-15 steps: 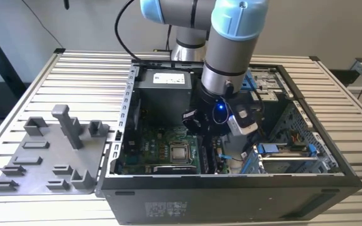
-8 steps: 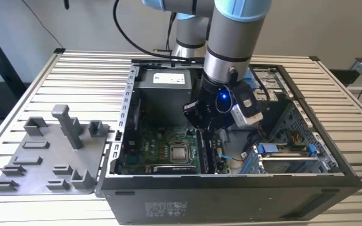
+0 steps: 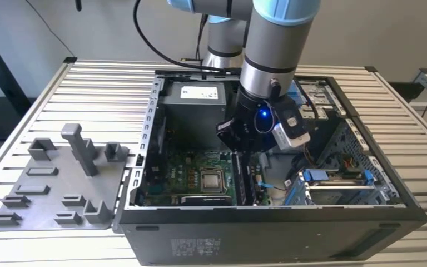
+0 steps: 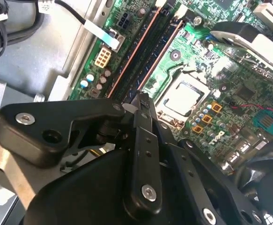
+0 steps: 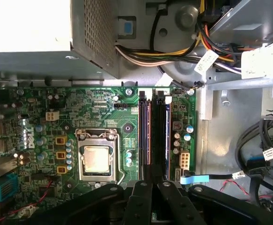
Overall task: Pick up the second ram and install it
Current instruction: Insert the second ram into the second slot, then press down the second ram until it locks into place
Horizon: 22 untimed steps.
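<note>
Slatted metal table (image 3: 87, 78) carrying an open computer case (image 3: 273, 222), gripper (image 3: 244, 146) lowered over the motherboard (image 5: 103, 108), fingers (image 4: 143, 140) pressed together above the second ram (image 5: 148, 136), seated in its slot beside the processor (image 5: 96, 159)

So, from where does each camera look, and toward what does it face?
Exterior view: off the arm, looking down at the open computer case; arm and gripper inside.
First wrist view: straight down on the motherboard, gripper at the edge.
Second wrist view: slanted, gripper near.
Both wrist views share the memory slots.
</note>
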Each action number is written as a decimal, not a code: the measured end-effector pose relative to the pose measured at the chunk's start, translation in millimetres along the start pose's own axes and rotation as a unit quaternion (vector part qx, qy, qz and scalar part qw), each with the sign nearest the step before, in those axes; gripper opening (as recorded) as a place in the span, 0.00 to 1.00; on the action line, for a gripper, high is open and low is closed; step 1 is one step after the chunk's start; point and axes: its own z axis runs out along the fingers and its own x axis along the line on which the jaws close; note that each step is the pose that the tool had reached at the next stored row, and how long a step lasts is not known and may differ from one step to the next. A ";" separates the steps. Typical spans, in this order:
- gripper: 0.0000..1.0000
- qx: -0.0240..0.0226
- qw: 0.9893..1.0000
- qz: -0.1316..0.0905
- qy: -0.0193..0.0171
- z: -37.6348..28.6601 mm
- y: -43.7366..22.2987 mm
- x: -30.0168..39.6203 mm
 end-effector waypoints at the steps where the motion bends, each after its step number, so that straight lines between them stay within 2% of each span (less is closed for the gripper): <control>1: 0.11 0.000 1.000 0.000 0.000 0.0 0.0 0.0; 15: 0.11 0.001 1.000 0.000 0.000 0.0 0.0 0.0; 19: 0.11 0.001 1.000 -0.017 -0.001 0.0 0.0 0.0; 22: 0.11 0.000 0.999 -0.037 -0.002 0.1 0.1 0.0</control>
